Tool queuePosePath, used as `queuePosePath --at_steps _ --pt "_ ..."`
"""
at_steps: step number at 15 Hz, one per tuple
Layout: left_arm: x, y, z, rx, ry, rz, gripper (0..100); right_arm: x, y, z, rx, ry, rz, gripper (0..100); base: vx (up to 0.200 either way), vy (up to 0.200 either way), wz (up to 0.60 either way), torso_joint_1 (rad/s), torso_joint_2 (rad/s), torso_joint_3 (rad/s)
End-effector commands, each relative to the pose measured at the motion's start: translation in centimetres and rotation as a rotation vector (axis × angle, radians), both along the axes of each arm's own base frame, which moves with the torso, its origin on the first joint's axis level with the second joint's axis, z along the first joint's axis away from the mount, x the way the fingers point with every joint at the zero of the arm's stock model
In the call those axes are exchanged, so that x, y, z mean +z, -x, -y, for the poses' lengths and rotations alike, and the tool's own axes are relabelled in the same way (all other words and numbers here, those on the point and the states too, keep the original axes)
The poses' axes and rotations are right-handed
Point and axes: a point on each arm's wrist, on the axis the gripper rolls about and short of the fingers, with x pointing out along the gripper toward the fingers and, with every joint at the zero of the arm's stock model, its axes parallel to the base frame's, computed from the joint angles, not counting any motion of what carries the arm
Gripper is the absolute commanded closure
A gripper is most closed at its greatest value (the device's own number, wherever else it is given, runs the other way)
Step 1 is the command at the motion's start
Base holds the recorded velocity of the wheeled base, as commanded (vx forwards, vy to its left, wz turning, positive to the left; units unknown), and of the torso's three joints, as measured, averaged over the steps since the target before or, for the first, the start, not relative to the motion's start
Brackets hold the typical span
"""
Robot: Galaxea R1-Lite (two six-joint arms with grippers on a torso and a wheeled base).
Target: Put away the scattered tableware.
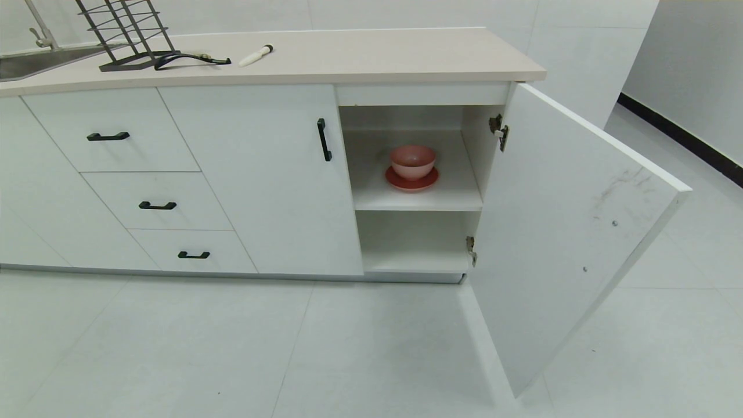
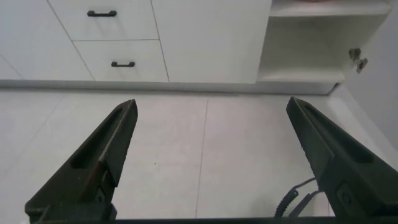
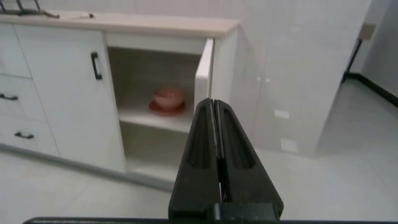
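The cabinet [image 1: 261, 180] is seen from above, at some distance, in the head view. Its open compartment [image 1: 418, 241], shared by all views, is faced from the right wrist; the floor [image 2: 205, 155] is overlooked low from the left.

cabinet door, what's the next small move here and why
Probably bring the right pincer, shut and empty, to the outer face of the cabinet door and start pushing it closed. The bowl already sits on the plate on the upper shelf, the door stands wide open, and the left pincer is open and empty too.
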Motion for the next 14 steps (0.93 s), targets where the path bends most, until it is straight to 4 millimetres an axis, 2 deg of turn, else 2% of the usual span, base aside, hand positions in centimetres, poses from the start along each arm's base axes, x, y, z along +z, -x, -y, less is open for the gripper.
queuePosePath --at_steps 1,3,4,6,8,10,12,14 --pt "0.0 0.0 0.0 0.022 0.056 0.001 0 0.1 -6.0 -0.4 0.010 0.019 -0.128 100 0.000 0.000 0.00 0.000 0.00 0.000" --pt "0.0 0.0 0.0 0.021 0.027 -0.001 0 -0.2 -8.6 -0.4 0.009 0.021 -0.141 100 0.000 0.000 0.00 0.000 0.00 0.000" --pt "0.0 0.0 0.0 0.019 0.017 -0.002 0 -0.5 -10.6 -0.1 -0.007 0.023 -0.159 100 0.000 0.000 0.00 0.000 0.00 0.000" --pt "0.0 0.0 0.0 0.018 0.004 -0.005 0 -0.6 -12.2 0.3 -0.033 0.019 -0.185 100 0.000 0.000 0.00 0.000 0.00 0.000" --pt "-0.1 0.0 0.0 0.000 -0.026 -0.009 0 0.1 -13.1 0.4 -0.036 0.020 -0.168 100 0.000 0.000 0.00 0.000 0.00 0.000" --pt "-0.1 0.0 0.0 -0.003 -0.032 -0.009 0 -0.4 -13.9 0.4 -0.032 0.021 -0.195 100 0.000 0.000 0.00 0.000 0.00 0.000" --pt "0.0 0.0 0.1 -0.020 -0.053 -0.004 0 -1.6 -16.3 0.4 -0.015 0.030 -0.263 100 0.000 0.000 0.00 0.000 0.00 0.000" --pt "0.0 0.0 0.0 -0.019 -0.041 -0.006 0 -2.1 -17.8 0.4 -0.010 0.032 -0.290 100 0.000 0.000 0.00 0.000 0.00 0.000"
